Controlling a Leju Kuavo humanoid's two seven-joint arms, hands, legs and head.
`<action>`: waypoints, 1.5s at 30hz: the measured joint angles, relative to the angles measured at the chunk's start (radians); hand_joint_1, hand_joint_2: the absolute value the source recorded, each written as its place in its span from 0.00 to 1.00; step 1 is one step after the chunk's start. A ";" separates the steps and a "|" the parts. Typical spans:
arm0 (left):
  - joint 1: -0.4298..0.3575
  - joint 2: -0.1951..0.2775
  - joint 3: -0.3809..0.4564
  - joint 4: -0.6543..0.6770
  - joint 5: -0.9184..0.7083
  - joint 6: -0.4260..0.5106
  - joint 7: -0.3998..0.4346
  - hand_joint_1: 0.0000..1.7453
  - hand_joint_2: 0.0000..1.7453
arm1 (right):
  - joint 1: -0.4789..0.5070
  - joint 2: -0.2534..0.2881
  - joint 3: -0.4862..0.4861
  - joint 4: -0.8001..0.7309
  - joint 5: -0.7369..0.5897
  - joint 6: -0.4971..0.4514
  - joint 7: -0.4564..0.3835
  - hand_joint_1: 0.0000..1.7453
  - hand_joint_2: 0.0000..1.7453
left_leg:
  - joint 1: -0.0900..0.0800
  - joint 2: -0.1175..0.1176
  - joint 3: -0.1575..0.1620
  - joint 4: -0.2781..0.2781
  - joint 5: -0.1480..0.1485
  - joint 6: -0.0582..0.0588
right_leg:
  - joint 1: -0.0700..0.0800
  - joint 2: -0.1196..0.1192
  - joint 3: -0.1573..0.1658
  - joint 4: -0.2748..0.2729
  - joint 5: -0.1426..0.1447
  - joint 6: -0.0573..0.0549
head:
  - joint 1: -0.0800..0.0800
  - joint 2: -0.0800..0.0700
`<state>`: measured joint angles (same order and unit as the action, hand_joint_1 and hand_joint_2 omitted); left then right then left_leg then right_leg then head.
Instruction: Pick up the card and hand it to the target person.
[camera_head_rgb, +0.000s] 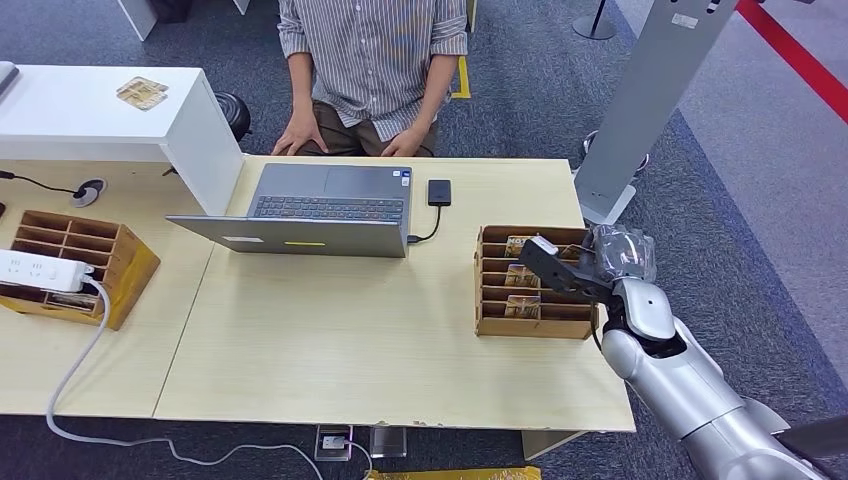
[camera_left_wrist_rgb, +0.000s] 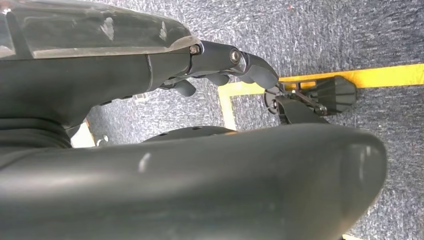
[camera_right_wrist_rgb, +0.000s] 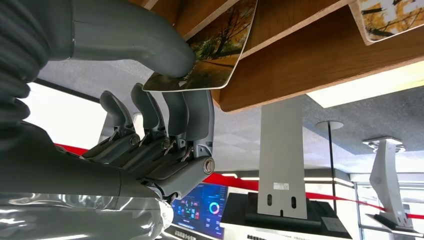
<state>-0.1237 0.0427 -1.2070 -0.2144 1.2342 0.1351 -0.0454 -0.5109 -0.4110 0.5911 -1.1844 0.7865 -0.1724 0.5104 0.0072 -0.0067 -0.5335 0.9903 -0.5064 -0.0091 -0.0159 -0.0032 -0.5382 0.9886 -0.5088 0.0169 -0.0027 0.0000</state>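
A card (camera_right_wrist_rgb: 212, 52) printed with autumn trees sticks out of a slot of the wooden card rack (camera_right_wrist_rgb: 310, 57), and my right hand (camera_right_wrist_rgb: 165, 100) pinches its free end between thumb and fingers. From the head view, the right hand (camera_head_rgb: 556, 266) reaches over the far right part of the rack (camera_head_rgb: 490, 325), which stands on the table's right side with more cards (camera_head_rgb: 521, 307) in its slots. The person (camera_head_rgb: 372, 60) in a striped shirt sits across the table, both hands at its far edge. My left hand (camera_left_wrist_rgb: 225, 65) hangs above the carpet, holding nothing.
An open laptop (camera_head_rgb: 325, 210) lies in front of the person with a black device (camera_head_rgb: 439, 192) cabled to it. A second wooden rack (camera_head_rgb: 80, 262) with a white power strip (camera_head_rgb: 45, 270) sits at the left, behind it a white box (camera_head_rgb: 110, 110). A grey stand (camera_head_rgb: 655, 90) rises right of the table.
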 joint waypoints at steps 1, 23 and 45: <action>0.000 0.000 0.000 0.000 -0.001 -0.002 -0.002 0.00 0.50 | 0.001 0.000 0.000 0.000 0.000 0.000 0.000 0.95 1.00 | 0.000 0.000 0.000 0.000 0.000 0.000 | 0.000 0.000 0.000 0.000 0.000 0.000 | 0.000 0.000; 0.012 0.011 0.000 0.000 0.018 0.010 0.000 0.00 1.00 | 0.024 -0.090 -0.087 -0.404 -0.135 0.216 0.122 0.96 1.00 | 0.000 0.000 0.000 0.000 0.000 0.000 | 0.000 0.000 0.000 0.000 0.000 0.000 | 0.000 0.000; 0.013 0.009 0.000 0.000 0.007 0.006 0.000 0.00 1.00 | 0.039 -0.120 -0.125 -0.730 0.019 0.013 -0.026 0.96 1.00 | 0.000 0.000 -0.001 0.000 0.000 0.000 | 0.000 0.000 0.000 0.000 0.000 0.000 | 0.001 0.000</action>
<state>-0.1111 0.0517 -1.2070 -0.2144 1.2409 0.1411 -0.0450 -0.4720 -0.5313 0.4658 -1.9140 0.8059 -0.1591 0.4848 0.0072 -0.0068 -0.5344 0.9903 -0.5064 -0.0091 -0.0158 -0.0032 -0.5385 0.9887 -0.5089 0.0168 -0.0018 0.0000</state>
